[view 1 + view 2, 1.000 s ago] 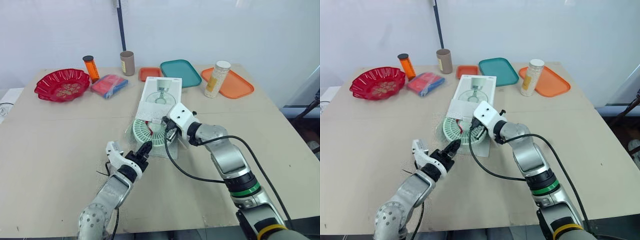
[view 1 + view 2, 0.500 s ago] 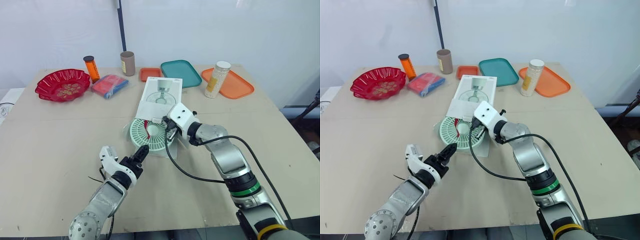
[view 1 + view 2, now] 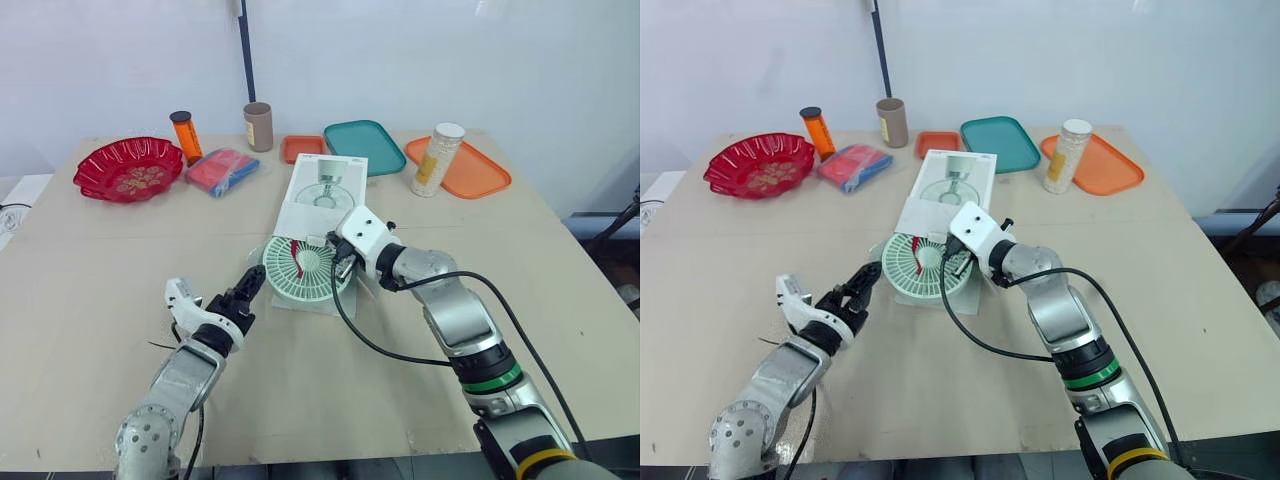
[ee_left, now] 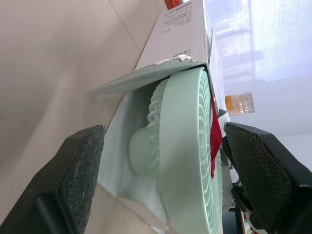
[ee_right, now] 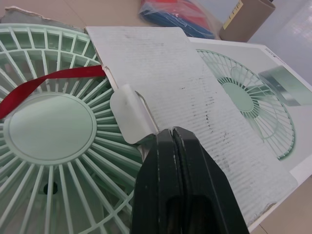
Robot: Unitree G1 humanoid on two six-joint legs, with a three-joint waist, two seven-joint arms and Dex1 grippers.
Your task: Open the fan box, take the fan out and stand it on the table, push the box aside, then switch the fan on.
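The fan lay half out of its box just ahead of the released left gripper, the clenched right gripper touching its far rim, perhaps pinching something there.

Your head pair looks forward and down over the worktop, sharing nearly all. Wrist cameras peer along the left end effector and right end effector, both close on the fan ahead, seemingly from opposite sides.
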